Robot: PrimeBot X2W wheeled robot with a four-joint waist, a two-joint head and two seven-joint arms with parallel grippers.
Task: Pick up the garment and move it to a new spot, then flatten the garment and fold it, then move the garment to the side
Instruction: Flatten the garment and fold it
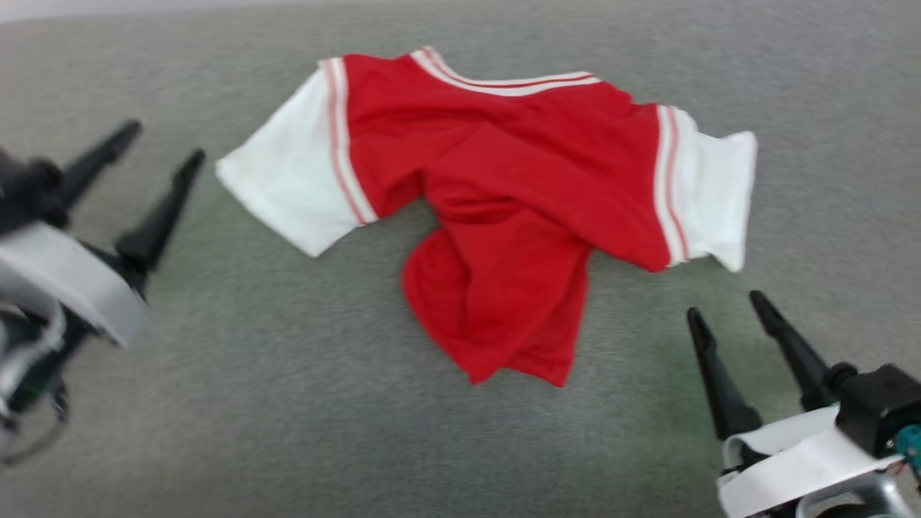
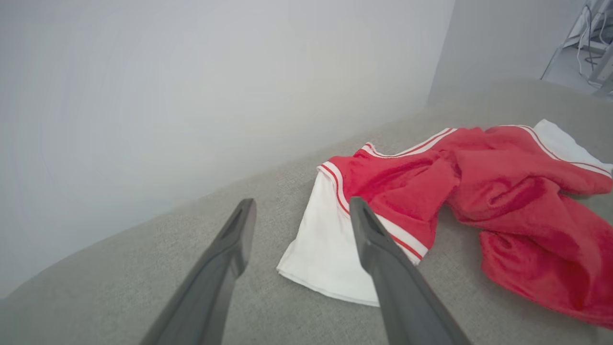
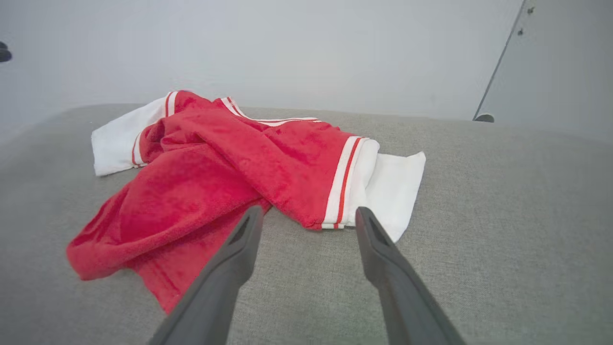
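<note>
- From my remote desk: the garment [image 1: 496, 194] lies crumpled on the grey surface [image 1: 288, 403], centre of head view, nearer the far edge.
- Widest span runs sleeve to sleeve, roughly L-R across head view, and tilts a little: the R end sits lower in frame.
- Striped collar trim [image 1: 504, 79] points away from the robot. The bunched red hem [image 1: 504, 345] points back toward it.
- Torso section is gathered into a narrow, folded lump below the shoulders, so the shirt reads as a rough T shape.
- White sleeve on robot's L [image 1: 288, 180] is spread fairly flat. White sleeve on robot's R [image 1: 712, 187] is partly doubled over at its end.
- Left gripper [image 1: 164, 142], blurred in head view, has its fingers spread wide w/ nothing between them. It sits near the L sleeve, apart from the cloth.
- Right gripper [image 1: 724, 304] is also spread wide and empty, just below the R sleeve in head view, not touching it.
- L wrist view: the L sleeve lies just past the fingertips. They're well above the surface.
- A pale wall [image 2: 143, 96] rises behind the surface in both wrist views.
</note>
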